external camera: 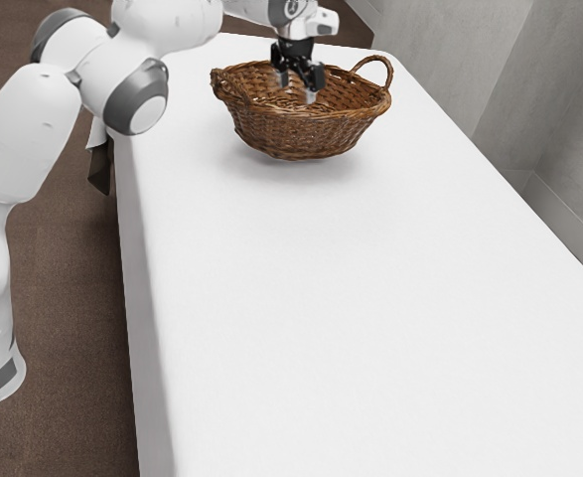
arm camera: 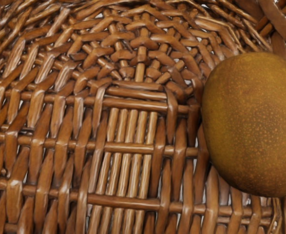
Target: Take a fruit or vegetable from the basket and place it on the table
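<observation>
A white-covered worktop (external camera: 321, 298) runs beneath the arm (external camera: 23, 139), which extends rightward in the exterior view. The claw (external camera: 297, 90), fingers parted and empty, dips into the wicker basket (external camera: 296, 139). Near it, inside, sits a speckled brown fruit (arm camera: 252, 126); grasping, lifting and placing remain.
</observation>
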Motion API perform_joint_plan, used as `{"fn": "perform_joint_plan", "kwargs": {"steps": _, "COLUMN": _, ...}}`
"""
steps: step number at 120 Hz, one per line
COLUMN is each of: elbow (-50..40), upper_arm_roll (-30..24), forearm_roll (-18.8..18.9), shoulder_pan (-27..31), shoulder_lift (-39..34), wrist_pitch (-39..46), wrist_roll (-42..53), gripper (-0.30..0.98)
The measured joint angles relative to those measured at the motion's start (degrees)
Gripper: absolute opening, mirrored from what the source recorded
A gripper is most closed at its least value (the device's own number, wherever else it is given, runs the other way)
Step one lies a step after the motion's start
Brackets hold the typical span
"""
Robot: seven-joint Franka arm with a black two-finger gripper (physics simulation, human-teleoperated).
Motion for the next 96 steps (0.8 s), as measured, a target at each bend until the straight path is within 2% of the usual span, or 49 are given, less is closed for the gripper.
{"fn": "perform_joint_plan", "kwargs": {"steps": 41, "elbow": 1.5, "upper_arm_roll": -1.6, "forearm_roll": -4.6, "shoulder_pan": 0.0, "shoulder_lift": 3.4, "wrist_pitch": 7.3, "wrist_roll": 4.0, "gripper": 0.69}}
{"fn": "perform_joint_plan", "kwargs": {"steps": 72, "elbow": 1.5, "upper_arm_roll": -3.4, "forearm_roll": -6.0, "shoulder_pan": 0.0, "shoulder_lift": 4.3, "wrist_pitch": 9.5, "wrist_roll": 5.8, "gripper": 0.69}}
{"fn": "perform_joint_plan", "kwargs": {"steps": 96, "elbow": 1.0, "upper_arm_roll": -3.5, "forearm_roll": -10.0, "shoulder_pan": 0.1, "shoulder_lift": 6.1, "wrist_pitch": 10.1, "wrist_roll": 7.2, "gripper": 0.69}}
